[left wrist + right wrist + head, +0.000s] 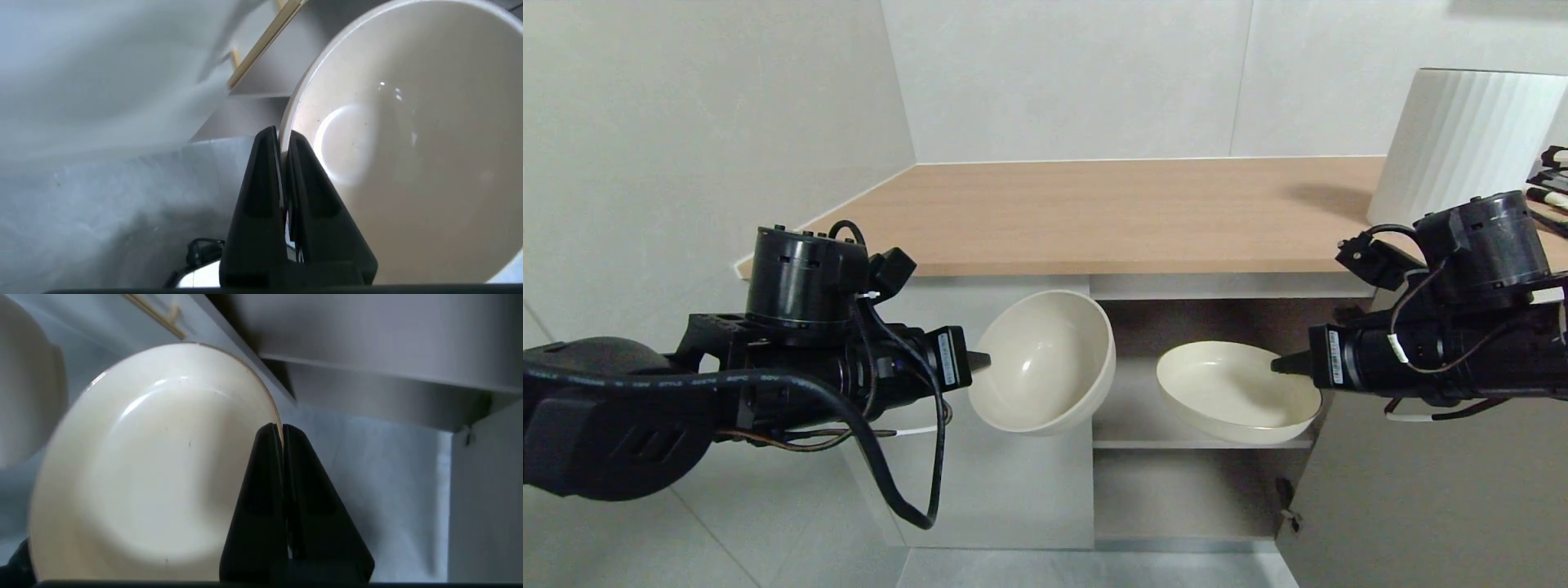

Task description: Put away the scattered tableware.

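A deep cream bowl [1045,363] hangs tilted in front of the open cabinet's left side, its rim pinched by my left gripper [982,359], which is shut on it. The left wrist view has the same bowl [409,155] with the gripper [283,143] clamped on its edge. A shallower cream bowl [1233,394] is held just above the cabinet shelf [1176,443] by my right gripper [1281,364], shut on its rim. In the right wrist view that shallow bowl [155,465] fills the left part, with the gripper [282,437] on its edge.
The wooden countertop [1111,212] runs above the cabinet, with a white ribbed container [1462,147] and some dark utensils [1550,184] at its right end. The cabinet's white door [1005,474] stands open on the right. A lower shelf space [1176,498] lies beneath.
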